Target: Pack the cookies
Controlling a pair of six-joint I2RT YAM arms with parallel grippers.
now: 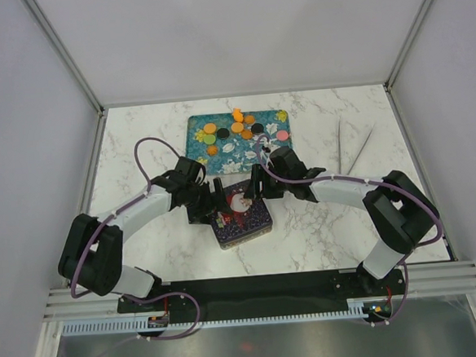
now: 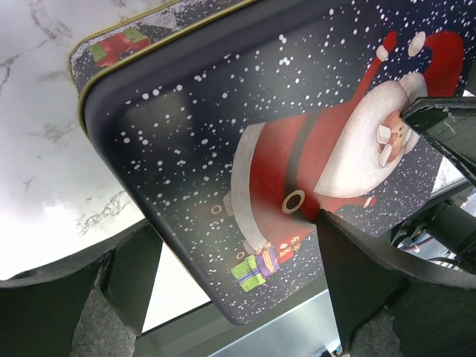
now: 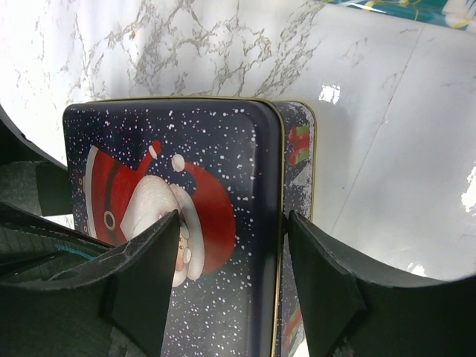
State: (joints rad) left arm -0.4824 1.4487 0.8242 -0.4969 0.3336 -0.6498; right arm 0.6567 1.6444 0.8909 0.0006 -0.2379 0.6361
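Note:
The cookies (image 1: 236, 129), small orange, green, black and pink discs, lie on a teal floral tray (image 1: 194, 126) at the back of the table. In front of it stands a dark blue Santa tin (image 1: 239, 213) with its lid on. My left gripper (image 1: 209, 202) is at the tin's left side. It is open, with the lid's near corner (image 2: 223, 134) between its fingers and a gap beside the left finger (image 2: 130, 271). My right gripper (image 1: 256, 185) is open astride the lid's right edge (image 3: 279, 171). One finger (image 3: 152, 268) hangs over Santa's face and the other is against the tin's side.
Two thin grey sticks (image 1: 354, 146) lie on the marble at the back right. White walls close the table on three sides. A strip of the tray (image 3: 394, 6) shows at the top of the right wrist view.

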